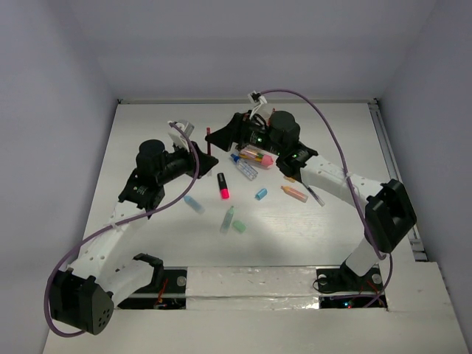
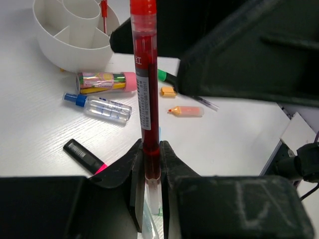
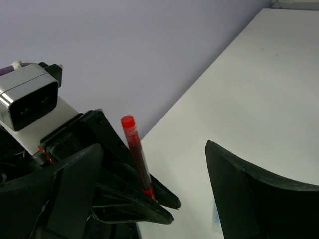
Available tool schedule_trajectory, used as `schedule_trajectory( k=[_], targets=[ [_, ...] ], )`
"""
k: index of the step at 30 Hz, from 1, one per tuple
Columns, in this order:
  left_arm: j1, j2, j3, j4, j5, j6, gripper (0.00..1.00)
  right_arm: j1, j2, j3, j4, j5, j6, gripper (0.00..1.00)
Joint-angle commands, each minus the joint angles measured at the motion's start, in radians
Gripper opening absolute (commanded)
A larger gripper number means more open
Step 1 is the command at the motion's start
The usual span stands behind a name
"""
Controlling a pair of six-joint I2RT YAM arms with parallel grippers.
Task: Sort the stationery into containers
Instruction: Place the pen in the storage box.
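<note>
My left gripper point(image 2: 151, 149) is shut on a red pen point(image 2: 145, 74) and holds it upright above the table; both show in the top view, gripper point(image 1: 203, 157) and pen point(image 1: 210, 140). My right gripper point(image 3: 154, 147) is open and empty. Its fingers point(image 3: 65, 194) stand either side of the left gripper and the red pen point(image 3: 135, 154). In the top view the right gripper point(image 1: 223, 135) sits just right of the pen. The white divided cup point(image 2: 70, 50) holds a thin red pen point(image 2: 103, 15); the right arm hides the cup in the top view.
Loose on the table: a black and pink marker point(image 1: 222, 186), a clear blue-capped tube point(image 1: 244, 167), a pink and yellow piece point(image 1: 257, 156), an orange highlighter point(image 1: 294, 193), a small blue piece point(image 1: 261, 194), a pale blue piece point(image 1: 193, 204), and green pieces point(image 1: 227, 220).
</note>
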Motion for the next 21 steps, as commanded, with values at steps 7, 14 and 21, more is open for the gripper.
schedule_trajectory(
  k=[7, 14, 21],
  targets=[
    [-0.014, 0.0, 0.025, 0.007, 0.086, 0.064, 0.0, -0.025, -0.04, 0.083, -0.1, -0.105, -0.079, 0.74],
    [-0.023, 0.015, 0.035, -0.005, 0.112, 0.073, 0.0, -0.025, 0.004, 0.133, -0.124, -0.203, -0.062, 0.64],
    [-0.033, 0.015, 0.035, -0.005, 0.117, 0.073, 0.0, -0.025, 0.01, 0.139, -0.12, -0.236, -0.05, 0.29]
  ],
)
